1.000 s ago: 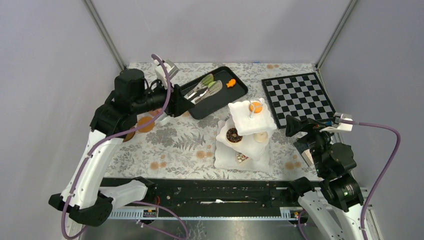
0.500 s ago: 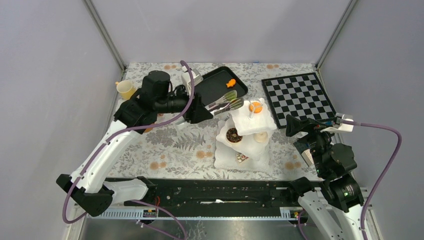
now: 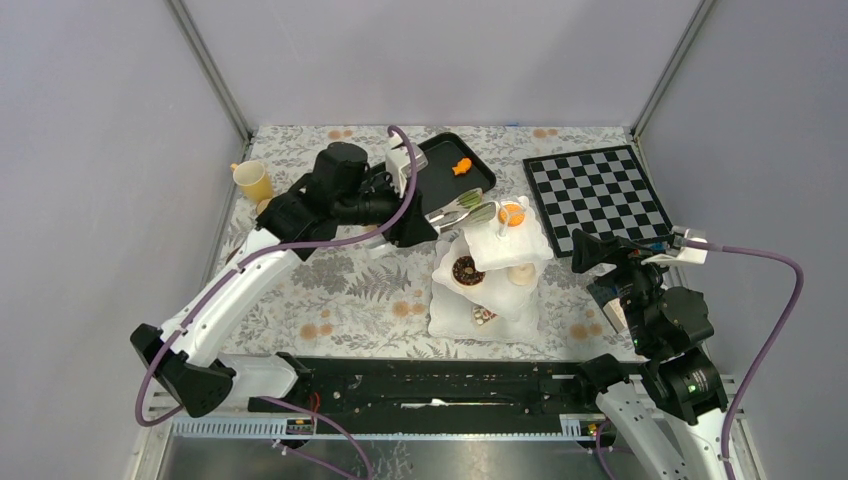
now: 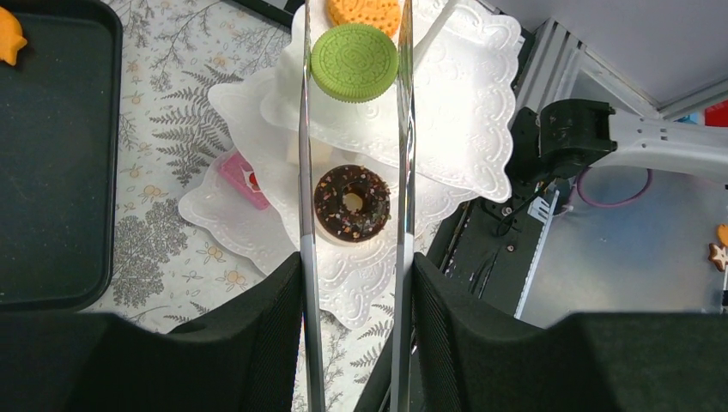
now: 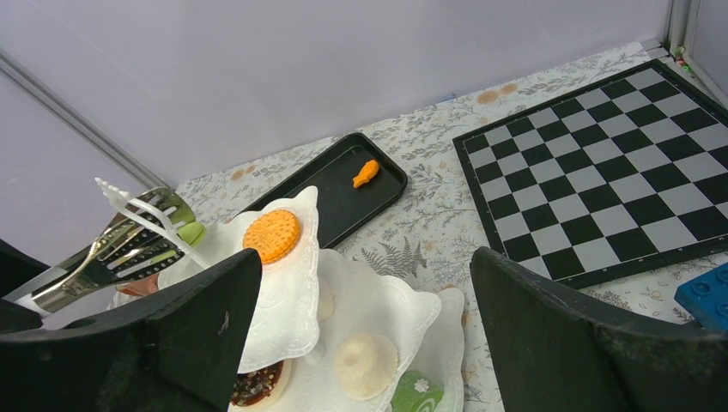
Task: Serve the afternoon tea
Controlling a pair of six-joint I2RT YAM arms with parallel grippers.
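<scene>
Over the top tier of the stand (image 4: 464,103) | left hand (image 4: 356,275) clenched on tongs (image 4: 401,129), which pinch a green macaron (image 4: 354,62) beside the orange biscuit (image 4: 365,10) | right hand (image 5: 365,266) released, right of stand, apart.

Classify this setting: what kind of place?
Probably a robot lab test cell staged as a tea table: bare grey wall panels on metal posts, floral tablecloth, white three-tier stand of toy cakes.

Overhead camera looks down; both wrist cameras, closer, share the tiered stand (image 4: 481,103).
</scene>
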